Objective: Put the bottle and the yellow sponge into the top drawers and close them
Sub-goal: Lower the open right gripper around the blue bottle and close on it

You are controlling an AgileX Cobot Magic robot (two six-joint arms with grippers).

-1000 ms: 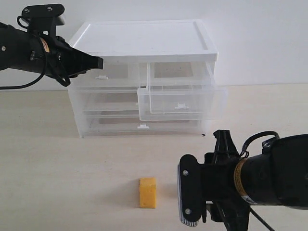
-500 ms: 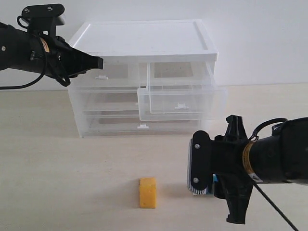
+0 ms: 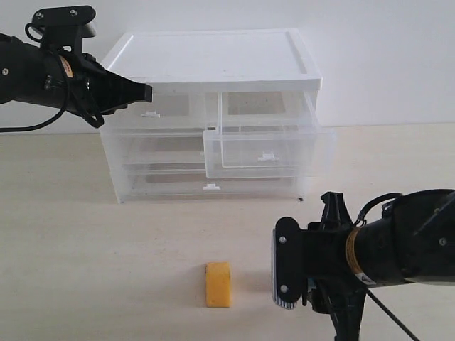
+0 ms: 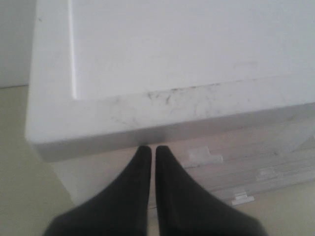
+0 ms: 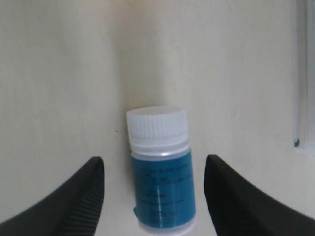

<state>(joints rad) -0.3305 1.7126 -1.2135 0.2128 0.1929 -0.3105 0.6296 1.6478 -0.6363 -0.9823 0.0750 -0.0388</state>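
At far left the left gripper [image 3: 147, 92], jaws pressed together on nothing, hangs by the closed top-left drawer [image 3: 153, 114] of the chest [image 3: 213, 60], whose top-right drawer [image 3: 266, 153] stands pulled out, while the yellow sponge [image 3: 218, 284] lies on the table [image 3: 85, 234] and the right gripper [image 5: 152, 167] gapes wide around the bottle [image 5: 162, 187], touching nothing.

Looking at the bottle [image 5: 161, 182] here, sat between the jaws of the right gripper [image 5: 153, 164], spread wide with clear gaps on both sides, so not touching it. Teal-blue body with dark print too small to read, white ribbed cap [image 5: 157, 128] on the end away from the wrist. Dark fingers [image 5: 74, 206] with ribbed inner faces, only partly in frame. Plain pale worktop [image 5: 64, 73] all around. Also a whitish strip [image 5: 301, 73] at one edge with a dark speck, can't tell what.
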